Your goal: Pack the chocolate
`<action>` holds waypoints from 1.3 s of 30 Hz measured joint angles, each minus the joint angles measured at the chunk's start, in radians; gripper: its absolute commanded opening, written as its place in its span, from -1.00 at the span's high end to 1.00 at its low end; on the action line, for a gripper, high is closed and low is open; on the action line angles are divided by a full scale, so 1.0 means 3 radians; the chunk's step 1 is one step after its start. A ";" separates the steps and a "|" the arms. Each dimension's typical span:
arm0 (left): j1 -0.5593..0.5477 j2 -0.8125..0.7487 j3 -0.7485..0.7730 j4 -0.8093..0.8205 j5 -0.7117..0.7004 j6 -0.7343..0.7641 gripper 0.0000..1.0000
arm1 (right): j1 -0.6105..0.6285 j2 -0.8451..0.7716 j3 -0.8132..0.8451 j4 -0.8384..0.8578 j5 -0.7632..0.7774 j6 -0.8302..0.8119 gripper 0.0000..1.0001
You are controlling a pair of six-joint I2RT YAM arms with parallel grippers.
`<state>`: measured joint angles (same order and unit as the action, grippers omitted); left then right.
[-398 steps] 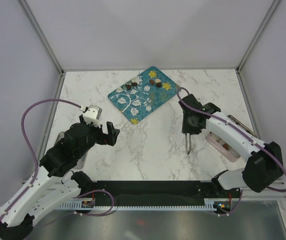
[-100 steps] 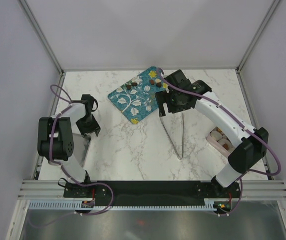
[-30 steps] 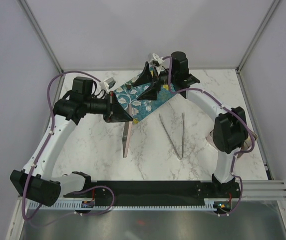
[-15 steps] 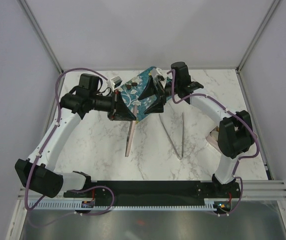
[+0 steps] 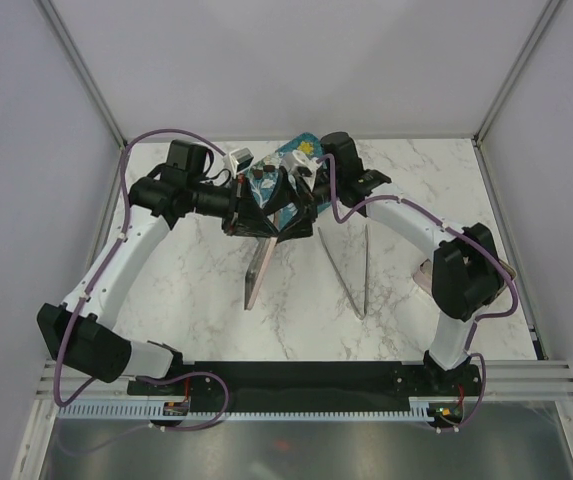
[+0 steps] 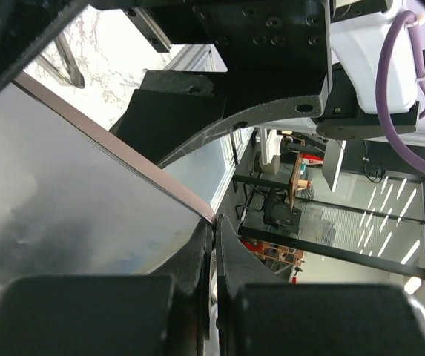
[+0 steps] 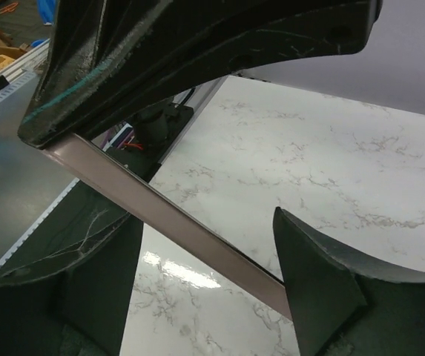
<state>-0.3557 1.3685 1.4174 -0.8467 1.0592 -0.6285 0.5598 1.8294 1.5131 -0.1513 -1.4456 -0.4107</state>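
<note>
The left pincer (image 6: 213, 226) clenches a flat lid (image 6: 71, 208) passing between the fingers of the released right pincer (image 7: 205, 230), whose skewed squeeze might wrench it free.

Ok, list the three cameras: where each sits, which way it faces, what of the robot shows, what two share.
Top external: above and behind the bases, facing down on the marble table; both arms show, left hand and right hand together by the teal tray.
Left wrist: on the left arm, facing along its shut fingers toward the right hand.
Right wrist: on the right arm, facing past its open fingers down at the table.
Shared: both wrist views show the flat pink panel the left hand grips.
</note>
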 measured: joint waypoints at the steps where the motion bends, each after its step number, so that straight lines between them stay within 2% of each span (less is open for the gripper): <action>1: 0.0001 0.0019 0.0017 -0.0008 -0.0001 0.0004 0.95 | 0.0004 0.0000 0.0000 0.0004 -0.0003 -0.0008 -0.32; 2: 0.0001 0.0041 0.0033 -0.0019 -0.0004 0.0008 0.95 | 0.0005 0.0000 -0.0006 0.0009 -0.0014 -0.0013 0.00; 4: 0.0013 0.0075 0.0060 -0.0018 -0.0023 0.0028 0.95 | -0.0003 0.0000 -0.0045 0.0017 -0.0106 -0.0019 0.20; 5: 0.0036 0.0097 0.0085 -0.0014 -0.0048 0.0034 0.95 | -0.0003 0.0001 -0.0080 0.0025 -0.0159 -0.0022 0.44; 8: 0.0112 0.0163 0.0163 -0.0023 -0.0127 0.0055 0.95 | -0.0011 0.0008 -0.0167 0.0008 -0.0336 -0.0029 0.65; 13: 0.0214 0.0348 0.0362 -0.0069 -0.0370 0.0151 0.95 | -0.0036 0.0092 -0.0177 0.0027 -0.0351 0.0098 0.87; 14: 0.0226 0.0399 0.0395 -0.0069 -0.0440 0.0168 0.95 | -0.0037 0.0130 -0.0168 0.0028 -0.0323 0.0164 0.98; 17: 0.0243 0.0552 0.0488 -0.0117 -0.0718 0.0219 0.95 | -0.0037 0.0272 -0.0132 0.0062 -0.0229 0.0341 1.00; 19: 0.0248 0.0671 0.0563 -0.0149 -0.0895 0.0230 0.82 | -0.0037 0.0340 -0.0122 0.0093 -0.0127 0.0524 1.00; 20: 0.0254 0.0729 0.0608 -0.0144 -0.0994 0.0230 0.66 | -0.0037 0.0375 -0.0117 0.0135 -0.0067 0.0652 1.00; 22: 0.0282 0.0866 0.0703 -0.0107 -0.1204 0.0198 0.47 | -0.0023 0.0470 -0.0060 0.0525 0.0067 0.1200 1.00; 23: 0.0294 0.0923 0.0740 -0.0081 -0.1279 0.0182 0.29 | -0.0020 0.0542 -0.0018 0.0833 0.0153 0.1614 1.00; 28: 0.0436 0.1247 0.1170 0.0130 -0.1558 0.0064 0.05 | -0.0093 0.1108 0.0191 0.3017 0.0383 0.4039 1.00; 30: 0.0528 0.1311 0.1361 0.0195 -0.1623 0.0020 -0.06 | -0.0165 0.1312 0.0245 0.3655 0.0554 0.4786 1.00; 34: 0.0765 0.1320 0.1652 0.0233 -0.1726 -0.0107 -0.19 | -0.0333 0.1411 0.0247 0.4228 0.0830 0.5617 1.00; 39: 0.1127 0.1320 0.1849 0.0352 -0.1874 -0.0153 -0.28 | -0.0509 0.1317 0.0187 0.4498 0.1273 0.6096 1.00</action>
<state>-0.0177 1.7645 1.9720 -0.7410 0.4969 -0.6743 0.4072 2.2246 1.5692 1.1980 -1.0637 1.4181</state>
